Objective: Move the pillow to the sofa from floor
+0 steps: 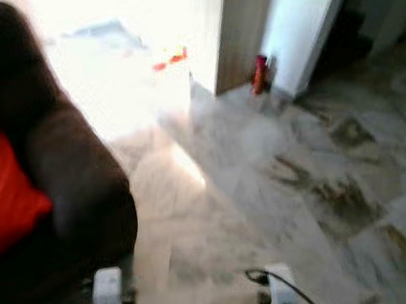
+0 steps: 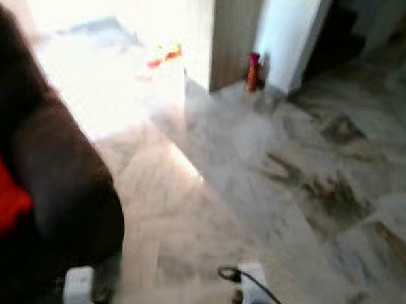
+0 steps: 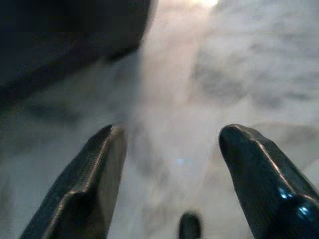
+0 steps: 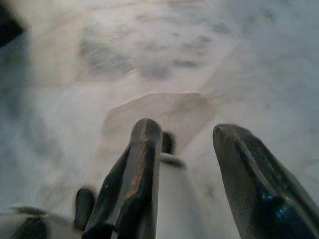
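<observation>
Already a red pillow (image 1: 8,196) sits on the dark sofa (image 1: 75,186), at the floor's left edge; you cannot tell through the blur whether it is secure. Both tools, left tool (image 3: 172,174) and right tool (image 4: 187,169), hang open and empty above the marble floor (image 1: 271,162). Walk carelessly and you may clip the sofa's arm.

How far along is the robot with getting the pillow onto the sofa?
It looks nearly finished: a red pillow already rests on the dark sofa. Nothing is in hand; the left tool and right tool hang open over bare marble floor. If another pillow remains, it is out of sight.
</observation>
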### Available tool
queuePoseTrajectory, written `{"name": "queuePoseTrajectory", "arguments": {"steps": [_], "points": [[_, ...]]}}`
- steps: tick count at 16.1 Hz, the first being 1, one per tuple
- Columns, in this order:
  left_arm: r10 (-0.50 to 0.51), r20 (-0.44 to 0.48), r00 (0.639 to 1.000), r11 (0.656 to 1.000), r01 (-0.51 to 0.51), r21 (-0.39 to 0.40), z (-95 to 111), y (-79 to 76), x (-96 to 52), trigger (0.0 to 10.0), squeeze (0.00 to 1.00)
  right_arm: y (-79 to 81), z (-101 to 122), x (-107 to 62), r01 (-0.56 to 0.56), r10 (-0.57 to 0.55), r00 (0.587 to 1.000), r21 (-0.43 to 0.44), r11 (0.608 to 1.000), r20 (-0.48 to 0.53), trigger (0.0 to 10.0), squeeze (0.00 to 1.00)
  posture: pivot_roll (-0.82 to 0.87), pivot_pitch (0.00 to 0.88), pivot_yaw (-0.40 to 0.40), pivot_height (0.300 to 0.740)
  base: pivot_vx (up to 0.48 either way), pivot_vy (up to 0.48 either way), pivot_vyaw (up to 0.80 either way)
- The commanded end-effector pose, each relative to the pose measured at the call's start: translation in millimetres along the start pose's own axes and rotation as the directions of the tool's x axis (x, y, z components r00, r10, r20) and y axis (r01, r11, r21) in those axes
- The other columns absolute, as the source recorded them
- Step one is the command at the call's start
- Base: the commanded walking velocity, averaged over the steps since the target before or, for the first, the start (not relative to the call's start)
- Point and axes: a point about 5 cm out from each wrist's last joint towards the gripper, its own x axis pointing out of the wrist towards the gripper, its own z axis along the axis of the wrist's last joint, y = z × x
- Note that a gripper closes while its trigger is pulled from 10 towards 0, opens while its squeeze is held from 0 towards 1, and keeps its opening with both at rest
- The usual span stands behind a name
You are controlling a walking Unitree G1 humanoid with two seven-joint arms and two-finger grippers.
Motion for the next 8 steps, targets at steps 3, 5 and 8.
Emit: {"name": "queuePoseTrajectory", "arguments": {"steps": [3, 5, 8], "points": [[0.015, -0.017, 1.0, 1.0, -0.015, 0.008, -6.3, 6.5, -2.5, 10.0, 0.0, 2.6, -2.2, 0.0, -0.005, 0.005, 1.0, 0.014, 1.0, -0.017, 10.0, 0.0, 0.11, 0.065, -0.019, 0.74, 0.404, 0.0, 0.0], [0.014, -0.015, 1.0, 1.0, -0.014, 0.008, -6.0, 6.7, -2.5, 10.0, 0.0, 3.4, -2.9, -0.1, -0.008, 0.008, 1.0, 0.009, 1.0, -0.019, 10.0, 0.0, 0.11, 0.061, -0.018, 0.74, 0.442, 0.0, -0.75], [0.014, -0.013, 1.0, 1.0, -0.014, 0.009, -5.6, 7.1, -2.5, 10.0, 0.0, 3.0, -2.1, -0.1, -0.009, 0.009, 1.0, 0.012, 1.0, -0.014, 10.0, 0.0, 0.11, 0.067, -0.016, 0.74, 0.405, 0.0, -0.41]]}}
